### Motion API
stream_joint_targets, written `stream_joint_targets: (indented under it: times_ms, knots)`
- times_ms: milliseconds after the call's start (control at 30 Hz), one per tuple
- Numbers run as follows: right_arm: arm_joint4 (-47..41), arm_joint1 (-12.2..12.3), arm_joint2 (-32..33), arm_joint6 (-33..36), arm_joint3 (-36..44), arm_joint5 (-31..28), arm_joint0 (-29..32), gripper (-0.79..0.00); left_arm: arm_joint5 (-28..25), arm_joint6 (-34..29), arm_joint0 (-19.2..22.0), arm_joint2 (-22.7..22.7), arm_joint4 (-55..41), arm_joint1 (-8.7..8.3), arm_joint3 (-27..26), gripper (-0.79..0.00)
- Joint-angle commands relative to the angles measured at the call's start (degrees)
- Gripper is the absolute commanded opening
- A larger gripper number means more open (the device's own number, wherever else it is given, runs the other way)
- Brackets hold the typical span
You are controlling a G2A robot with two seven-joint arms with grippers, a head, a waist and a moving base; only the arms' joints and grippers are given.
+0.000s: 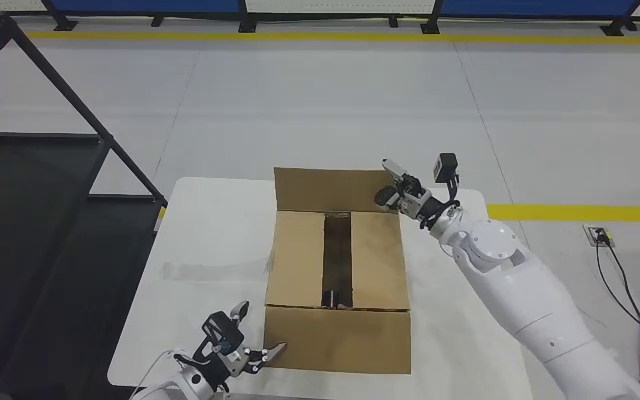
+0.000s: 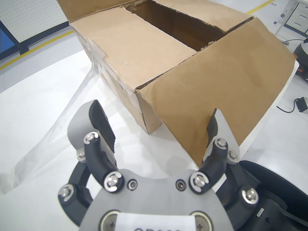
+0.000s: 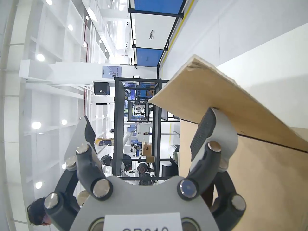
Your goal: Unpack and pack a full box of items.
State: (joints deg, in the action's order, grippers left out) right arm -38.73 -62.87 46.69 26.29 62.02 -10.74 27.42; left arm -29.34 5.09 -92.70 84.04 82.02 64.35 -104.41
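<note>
**Top view.** The cardboard box (image 1: 295, 260) stands mid-worktop (image 1: 200, 300). Its far flap (image 1: 330, 188) is raised and its near flap (image 1: 340, 340) is folded out toward the worktop's near edge. The two inner flaps lie almost shut, with a dark slot (image 1: 338, 255) between them, and a dark item shows in its near end. The left hand (image 1: 258, 332) sits at the near flap's corner on the worktop's left side. The right hand (image 1: 395, 185) is at the far flap's right end.

**Left wrist view.** The left hand (image 2: 155, 108) is spread and grips nothing. The corner of the near flap (image 2: 216, 73) lies between its fingers, touching one finger (image 2: 214, 126). A bite on so little card would probably slip off or tear it. A hard pull might drag the whole box toward the near edge. A strip of clear film (image 2: 48, 133) on the worktop beside the box could snag.

**Right wrist view.** The right hand (image 3: 148, 115) is likewise spread and empty, with one finger (image 3: 204, 131) against the far flap (image 3: 228, 97). Pressing there may shove the box or crease the flap rather than fold it. Hands working against each other could twist the box.
</note>
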Motion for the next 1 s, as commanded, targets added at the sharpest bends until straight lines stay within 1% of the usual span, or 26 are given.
stream_joint_targets:
  times_ms: [0, 233, 300, 333, 400, 467, 533, 633, 833, 967]
  knots:
    - [0.02, 0.01, 0.01, -0.03, 0.03, 0.01, 0.02, 0.000, 0.01, -0.01, 0.01, 0.00, 0.01, 0.00, 0.00, 0.000]
    - [0.02, 0.01, 0.01, -0.03, 0.03, 0.01, 0.02, 0.000, 0.01, -0.01, 0.01, 0.00, 0.01, 0.00, 0.00, 0.000]
    - [0.35, -0.22, -0.07, -2.19, 0.25, 0.77, 0.50, 0.000, 0.18, -0.28, 0.01, -0.20, -0.16, 0.03, -0.01, 0.000]
    - [0.39, -0.56, -0.17, -4.65, 0.42, 1.99, 0.45, 0.000, 0.10, -0.74, 0.15, -0.38, -0.26, 0.03, 0.00, 0.000]
    - [-0.12, -1.40, -0.91, -5.88, 1.10, 2.93, 0.06, 0.000, 0.65, -1.42, 0.43, -0.60, -0.18, 0.04, -0.13, 0.000]
    - [-0.31, -2.25, -1.37, -7.68, -0.20, 3.63, -0.96, 0.000, 0.77, -1.66, 0.47, -0.83, -0.27, 0.05, -0.14, 0.000]
    - [1.16, -3.27, -2.50, -10.76, -1.52, 4.90, -2.29, 0.000, 1.26, -1.99, 0.36, -0.90, 0.03, 0.04, -0.08, 0.000]
    - [2.53, -4.79, -4.11, -13.17, -3.67, 6.55, -4.16, 0.000, 1.55, -2.46, 0.29, -1.05, 0.03, 0.02, 0.60, 0.000]
    - [4.27, -7.47, -6.40, -13.58, -9.85, 10.35, -7.84, 0.000, 1.84, -2.42, 0.61, -1.68, -0.15, 0.04, 2.15, 0.000]
    - [6.04, -9.16, -7.92, -13.70, -13.47, 13.96, -10.00, 0.000, 1.45, -2.05, 0.80, -2.07, -0.14, 0.01, 2.24, 0.000]
